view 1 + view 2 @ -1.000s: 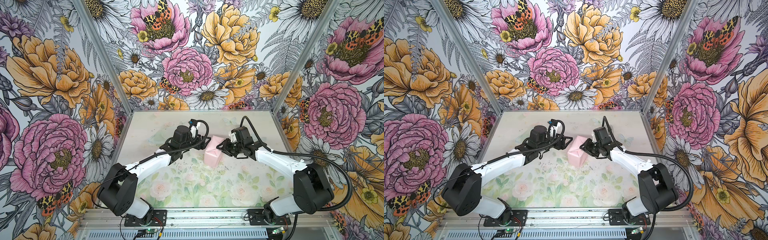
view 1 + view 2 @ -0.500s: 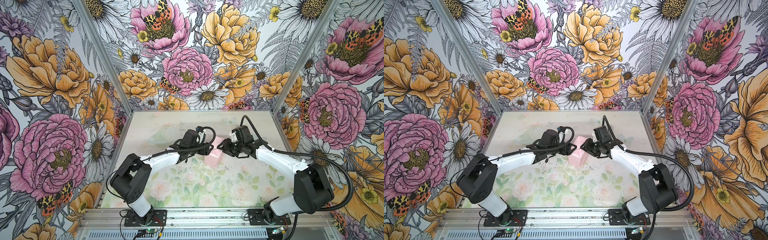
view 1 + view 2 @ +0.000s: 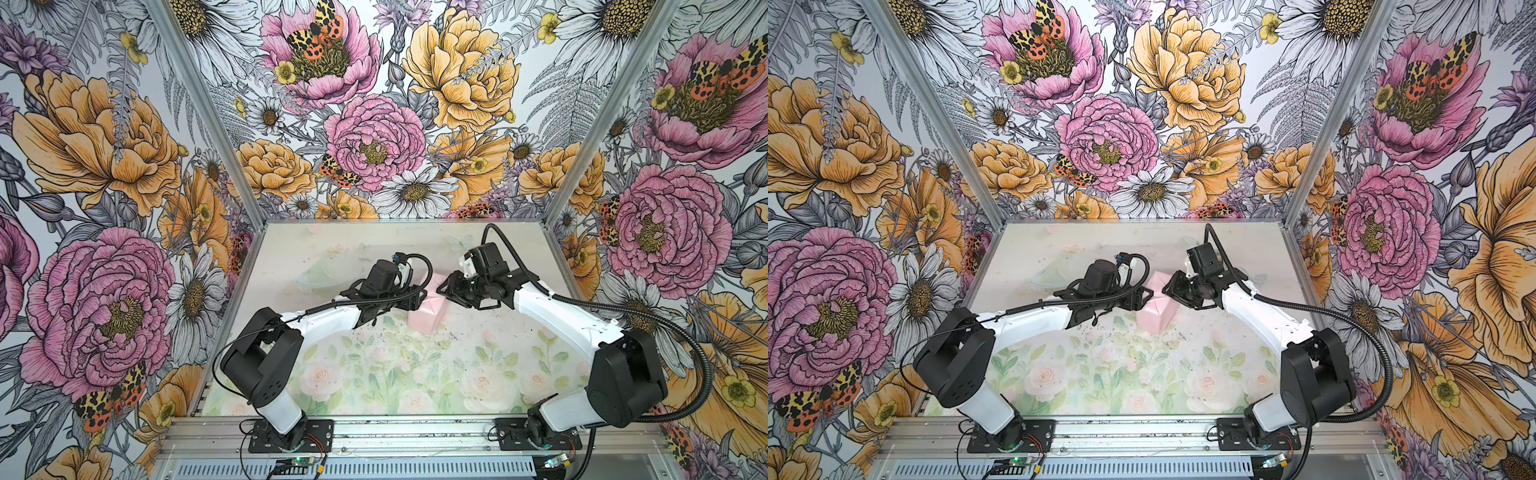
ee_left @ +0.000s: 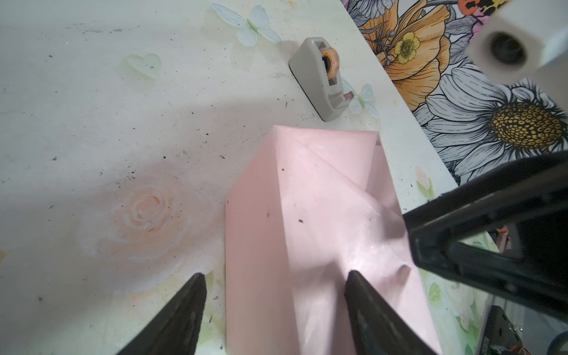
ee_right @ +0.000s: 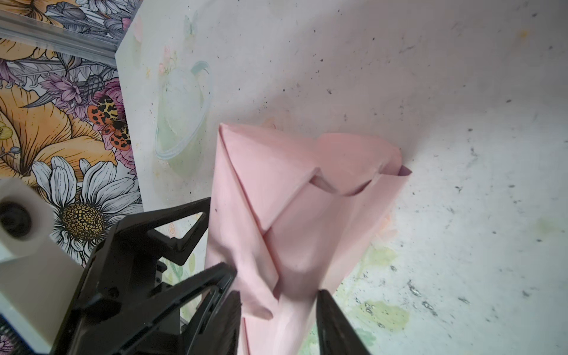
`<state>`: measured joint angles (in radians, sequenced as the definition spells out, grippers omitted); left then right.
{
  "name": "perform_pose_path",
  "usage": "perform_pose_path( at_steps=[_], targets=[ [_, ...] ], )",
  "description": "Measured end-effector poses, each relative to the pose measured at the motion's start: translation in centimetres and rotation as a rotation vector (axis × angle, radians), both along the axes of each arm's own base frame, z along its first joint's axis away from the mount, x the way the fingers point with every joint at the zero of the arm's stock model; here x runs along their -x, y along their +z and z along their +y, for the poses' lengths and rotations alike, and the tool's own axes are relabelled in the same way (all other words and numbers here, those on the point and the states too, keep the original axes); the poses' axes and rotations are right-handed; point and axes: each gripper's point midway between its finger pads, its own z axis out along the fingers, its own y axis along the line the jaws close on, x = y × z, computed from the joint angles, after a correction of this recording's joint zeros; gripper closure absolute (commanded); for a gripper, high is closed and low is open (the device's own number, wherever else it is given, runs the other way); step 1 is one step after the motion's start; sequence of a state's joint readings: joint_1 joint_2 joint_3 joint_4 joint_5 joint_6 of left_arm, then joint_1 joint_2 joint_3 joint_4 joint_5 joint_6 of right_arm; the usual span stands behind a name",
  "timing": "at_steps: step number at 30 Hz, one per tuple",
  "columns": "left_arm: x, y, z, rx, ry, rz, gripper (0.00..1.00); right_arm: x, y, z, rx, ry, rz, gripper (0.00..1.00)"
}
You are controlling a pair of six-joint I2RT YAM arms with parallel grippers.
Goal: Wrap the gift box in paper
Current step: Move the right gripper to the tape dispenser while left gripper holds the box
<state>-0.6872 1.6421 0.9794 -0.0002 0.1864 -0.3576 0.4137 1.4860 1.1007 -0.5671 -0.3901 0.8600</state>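
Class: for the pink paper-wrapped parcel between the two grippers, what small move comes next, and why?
Probably the right gripper should press flat the folded flaps of the pale pink paper: they gape loosely with no tape visible, while the open left gripper straddles the parcel's edge.

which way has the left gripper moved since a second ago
Yes: the left gripper has shifted down in both top views, toward the table.
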Motion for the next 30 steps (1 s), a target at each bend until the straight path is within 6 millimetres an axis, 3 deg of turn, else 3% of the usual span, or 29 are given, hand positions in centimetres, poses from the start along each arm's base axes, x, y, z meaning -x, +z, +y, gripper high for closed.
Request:
perform_pose_path(
  at_steps=[3,8,17,30],
  targets=[
    [-0.1,0.0,0.2,0.006,0.011,0.010,0.28,-0.1,-1.2,0.1,0.017,0.013,0.024,0.74],
    [-0.9,0.3,1.4,0.012,0.073,0.103,0.28,-0.2,-1.1,0.3,0.009,0.030,0.010,0.79],
    [-1.2,0.7,3.5,0.070,0.158,0.239,0.28,-0.6,-0.9,1.5,-0.017,0.115,-0.022,0.81],
    [-0.2,0.6,2.5,0.099,0.147,0.292,0.28,-1.2,-0.9,2.9,-0.047,0.193,-0.029,0.81]
  ],
)
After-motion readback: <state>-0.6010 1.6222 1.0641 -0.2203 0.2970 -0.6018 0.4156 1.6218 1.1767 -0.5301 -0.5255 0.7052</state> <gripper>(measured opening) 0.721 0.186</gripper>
